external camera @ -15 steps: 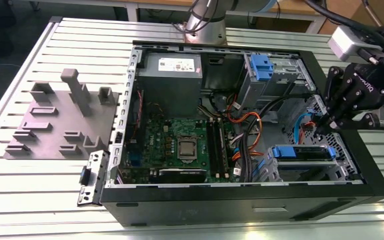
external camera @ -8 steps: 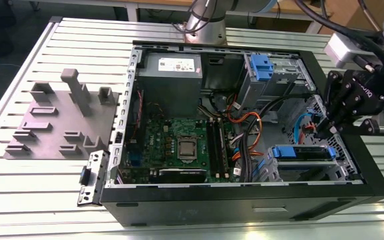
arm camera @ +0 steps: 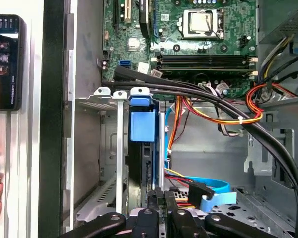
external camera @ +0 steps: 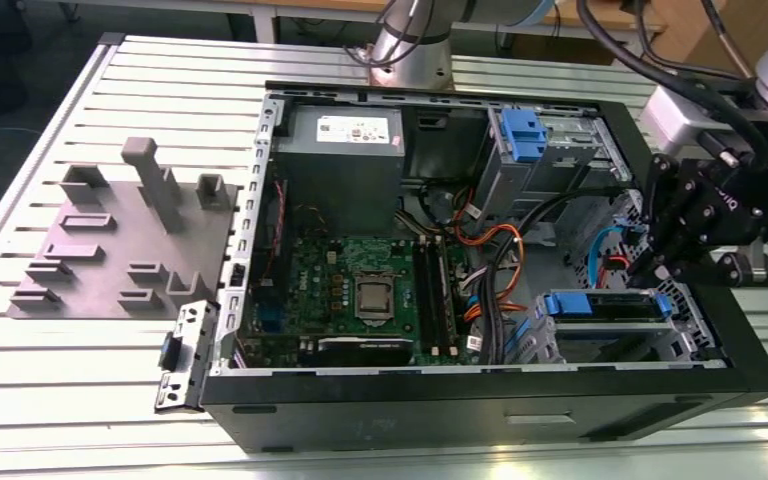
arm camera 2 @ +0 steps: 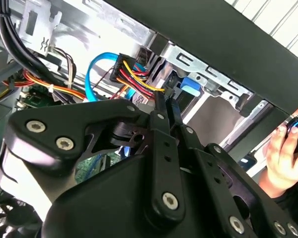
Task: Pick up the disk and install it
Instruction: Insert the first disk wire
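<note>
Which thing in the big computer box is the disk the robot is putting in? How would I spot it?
Look inside the open black computer case, in the corner nearest the robot's gripper. There, in a metal bay, sits the disk, a flat drive with a blue plastic frame. A second blue piece stands at the far corner, away from the gripper.

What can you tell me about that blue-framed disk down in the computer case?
The disk sits in a metal drive bay near the case's front corner, at the exterior view's right. A blue plastic carrier frames it, with a blue tab at the end facing out; the drive body between looks dark and thin. In the first wrist view it stands on edge between the bay's metal rails. The gripper hangs just beside it; whether they touch is unclear. Coloured cables run close by.
</note>
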You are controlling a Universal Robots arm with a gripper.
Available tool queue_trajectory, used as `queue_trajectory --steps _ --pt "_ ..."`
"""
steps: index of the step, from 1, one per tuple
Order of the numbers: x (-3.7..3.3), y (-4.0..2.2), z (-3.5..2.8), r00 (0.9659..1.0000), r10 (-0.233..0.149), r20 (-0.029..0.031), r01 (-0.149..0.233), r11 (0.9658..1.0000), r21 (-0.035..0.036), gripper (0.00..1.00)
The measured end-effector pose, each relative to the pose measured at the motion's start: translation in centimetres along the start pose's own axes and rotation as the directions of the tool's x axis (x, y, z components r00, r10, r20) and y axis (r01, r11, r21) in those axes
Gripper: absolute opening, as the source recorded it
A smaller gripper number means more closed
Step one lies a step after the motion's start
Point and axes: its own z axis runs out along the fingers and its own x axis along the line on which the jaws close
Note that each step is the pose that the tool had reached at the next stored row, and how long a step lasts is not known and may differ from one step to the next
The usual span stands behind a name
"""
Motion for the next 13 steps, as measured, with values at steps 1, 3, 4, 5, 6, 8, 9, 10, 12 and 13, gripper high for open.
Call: queue_trajectory --steps 1,3,4,5,6,8,9,10,12,13 --pt "0.01 0.17 0.01 1.0 0.0 0.0003 0.0 1.0 0.0077 0.16" --pt "0.02 0.53 0.02 1.0 0.001 0.0005 -0.001 0.9997 0.0247 0.16" --pt "0.03 0.72 0.03 1.0 0.002 0.0006 -0.002 0.9995 0.032 0.16" --pt "0.04 0.91 0.03 1.0 0.002 0.0006 -0.002 0.9992 0.0388 0.16" --pt "0.05 1.09 0.04 1.0 0.002 0.0007 -0.002 0.999 0.0456 0.16" --pt "0.12 1.41 0.05 1.0 0.003 0.0008 -0.003 0.9983 0.0575 0.16" --pt "0.17 1.53 0.06 1.0 0.003 0.0009 -0.003 0.9981 0.0621 0.16" --pt "0.21 1.65 0.06 1.0 0.003 0.0009 -0.003 0.9977 0.067 0.16" --pt "0.3 1.87 0.09 1.0 0.003 0.0011 -0.003 0.9971 0.076 0.16" --pt "0.35 1.99 0.1 1.0 0.003 0.0011 -0.003 0.9968 0.0804 0.16"
